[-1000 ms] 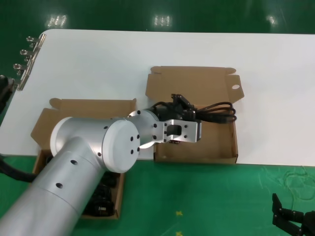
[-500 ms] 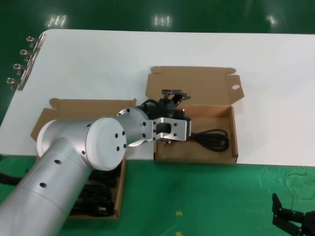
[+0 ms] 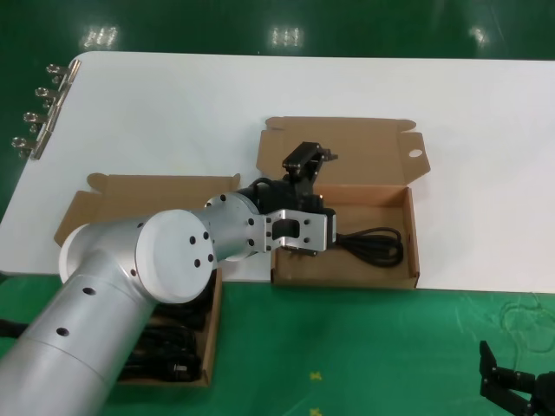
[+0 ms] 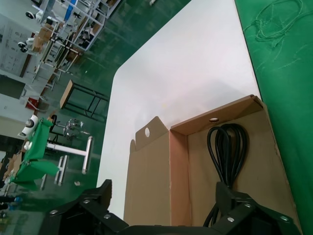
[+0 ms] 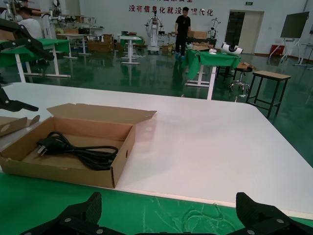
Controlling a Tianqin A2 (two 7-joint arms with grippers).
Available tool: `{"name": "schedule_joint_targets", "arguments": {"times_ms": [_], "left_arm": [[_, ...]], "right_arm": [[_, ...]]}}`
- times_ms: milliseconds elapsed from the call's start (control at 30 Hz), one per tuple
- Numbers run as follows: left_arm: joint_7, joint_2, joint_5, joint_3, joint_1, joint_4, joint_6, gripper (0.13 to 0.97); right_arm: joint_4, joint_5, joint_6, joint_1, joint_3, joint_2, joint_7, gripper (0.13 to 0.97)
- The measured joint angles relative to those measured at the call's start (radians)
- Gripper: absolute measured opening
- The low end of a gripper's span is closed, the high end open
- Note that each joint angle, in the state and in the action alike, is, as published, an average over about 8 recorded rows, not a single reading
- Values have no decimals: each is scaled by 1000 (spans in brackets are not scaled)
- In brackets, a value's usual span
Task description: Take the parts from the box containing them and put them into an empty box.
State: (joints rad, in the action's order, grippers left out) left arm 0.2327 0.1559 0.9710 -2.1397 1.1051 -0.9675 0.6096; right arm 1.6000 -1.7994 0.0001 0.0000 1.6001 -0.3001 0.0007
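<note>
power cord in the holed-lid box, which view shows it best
Right wrist view: the whole power cord, plug included, lies unobstructed in the box. In the head view the left end effector hides one end; the left wrist view shows only its loop.

1. The table (image 3: 173, 104) was a white slab with rounded corners, bordered by green.
2. The box holding one power cord, open with its holed lid folded back, rested near the table's front edge, right of centre.
3. The box containing them (image 3: 156, 192) rested at the front left, its near end extending past the table edge onto the green surface.
4. The two boxes stood just beside each other; contact could not be determined.
5. A row of metal clips (image 3: 43, 108) lined the table's left edge.
</note>
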Motion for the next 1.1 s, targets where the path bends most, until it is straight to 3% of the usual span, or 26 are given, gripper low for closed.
{"name": "schedule_joint_targets", "arguments": {"times_ms": [200,467,1100], "left_arm": [[-8,5,29,19,-38,-22,-21,765],[-30,18,105,69,-141,-80,-78,897],[-88,55,315,205,-420,-240,-232,964]], "right_arm": [[0,0,0,0,0,0,0,966],[0,0,0,0,0,0,0,966],[0,0,0,0,0,0,0,966]]}}
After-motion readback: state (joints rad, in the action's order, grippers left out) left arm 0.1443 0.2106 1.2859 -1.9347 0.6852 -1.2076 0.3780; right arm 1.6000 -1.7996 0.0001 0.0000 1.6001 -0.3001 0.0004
